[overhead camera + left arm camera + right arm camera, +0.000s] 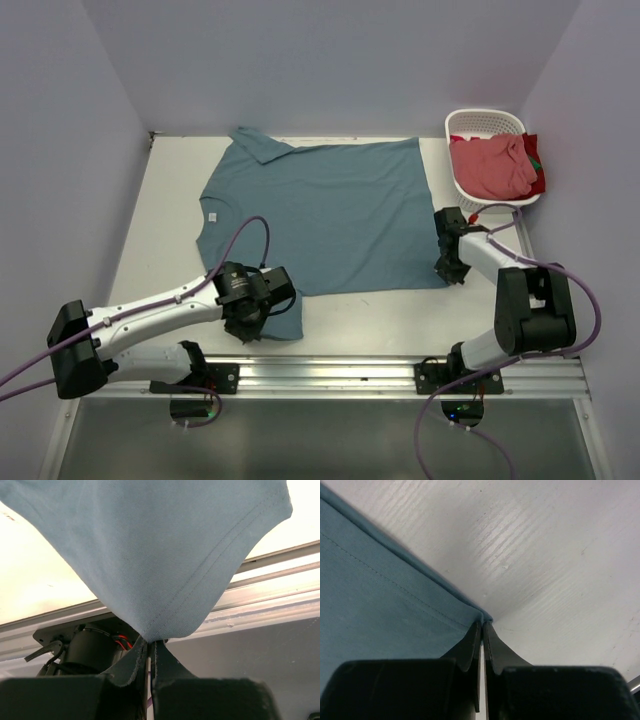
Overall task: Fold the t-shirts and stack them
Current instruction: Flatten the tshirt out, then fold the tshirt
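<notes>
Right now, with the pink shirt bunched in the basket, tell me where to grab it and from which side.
Pinch a raised fold near the middle of the pink shirt, coming straight down from above. It lies crumpled, and the basket walls block any sideways approach. The right gripper is nearer, but it is shut on the blue shirt.

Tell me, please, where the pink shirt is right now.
In the top view, the pink shirt lies bunched in the white basket at the far right corner.
</notes>
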Action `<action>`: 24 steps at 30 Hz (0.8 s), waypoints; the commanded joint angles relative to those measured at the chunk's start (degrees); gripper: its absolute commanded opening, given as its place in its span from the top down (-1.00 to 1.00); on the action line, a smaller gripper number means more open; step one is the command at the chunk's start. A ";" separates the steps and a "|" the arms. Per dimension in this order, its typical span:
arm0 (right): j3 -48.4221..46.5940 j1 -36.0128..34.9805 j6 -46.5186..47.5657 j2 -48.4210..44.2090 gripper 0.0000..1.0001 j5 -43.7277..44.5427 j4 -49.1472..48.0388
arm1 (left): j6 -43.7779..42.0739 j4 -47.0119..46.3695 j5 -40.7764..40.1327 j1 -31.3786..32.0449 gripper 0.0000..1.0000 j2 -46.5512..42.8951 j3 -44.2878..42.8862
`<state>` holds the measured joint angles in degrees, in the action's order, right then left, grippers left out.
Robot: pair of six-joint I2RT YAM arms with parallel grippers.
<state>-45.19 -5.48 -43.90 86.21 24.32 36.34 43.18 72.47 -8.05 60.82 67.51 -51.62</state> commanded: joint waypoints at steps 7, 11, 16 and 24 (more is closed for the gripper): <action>-1.20 0.64 1.01 -9.75 1.00 -1.82 2.24 | 2.97 -1.87 -10.13 -1.74 1.00 -1.51 -2.00; -3.76 0.64 1.97 -9.93 1.00 -2.17 2.77 | 0.25 -5.66 -13.73 -6.93 1.00 -0.10 -2.17; -6.48 0.73 3.29 -7.30 1.00 -2.87 2.07 | -2.13 -8.92 -20.32 -13.26 1.00 2.44 -5.33; -10.97 0.73 4.52 -2.02 1.00 -2.78 0.23 | -10.20 -14.80 -26.93 -21.61 1.00 9.48 -15.09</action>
<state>-52.60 -4.95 -40.51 82.72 21.30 38.09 38.00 62.74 -29.65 42.39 75.13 -63.05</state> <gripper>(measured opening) 0.022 0.019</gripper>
